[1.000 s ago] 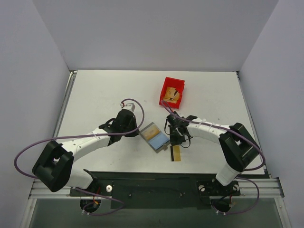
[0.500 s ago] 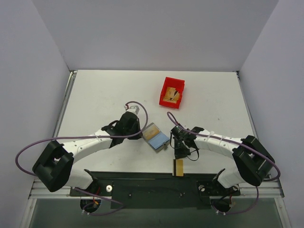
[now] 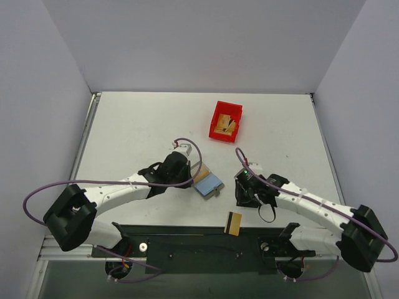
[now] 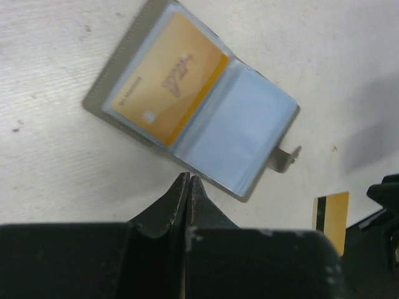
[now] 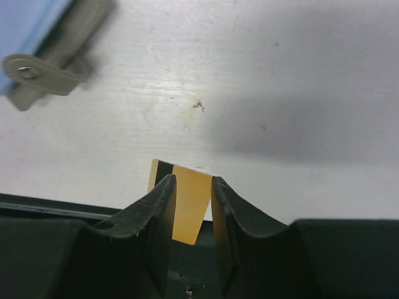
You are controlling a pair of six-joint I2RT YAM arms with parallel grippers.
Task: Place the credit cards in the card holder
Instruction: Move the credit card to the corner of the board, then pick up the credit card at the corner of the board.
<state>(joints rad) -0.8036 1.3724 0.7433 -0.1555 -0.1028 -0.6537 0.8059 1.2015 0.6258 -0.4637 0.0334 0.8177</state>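
The left gripper [image 4: 187,180] had its fingers pressed fully together with nothing between them. Its tips hung above the white table [image 3: 137,131] just beside the near edge of the card holder [image 4: 240,134], an open grey squarish wallet with clear bluish pockets. Whether they touched it could not be told.

The card holder lay flat between the two arms, its lighter closing tab [image 4: 285,159] sticking out toward the right arm. One pocket already held the pocketed card [image 4: 168,78], a gold-tan rectangular credit card, printed face up. The other pocket looked empty.

The right gripper [image 5: 191,182] had its fingers a narrow gap apart, holding nothing. Through that gap showed the striped card [image 5: 187,208], a flat gold-tan credit card with a black stripe along one end. It lay near the holder, partly overhanging the table's near edge, probably so a finger could get beneath it, since a flat card offers no grip from above.

A small red plastic bin [image 3: 213,124] stood well apart at the back, with tan flat pieces inside, probably more cards.
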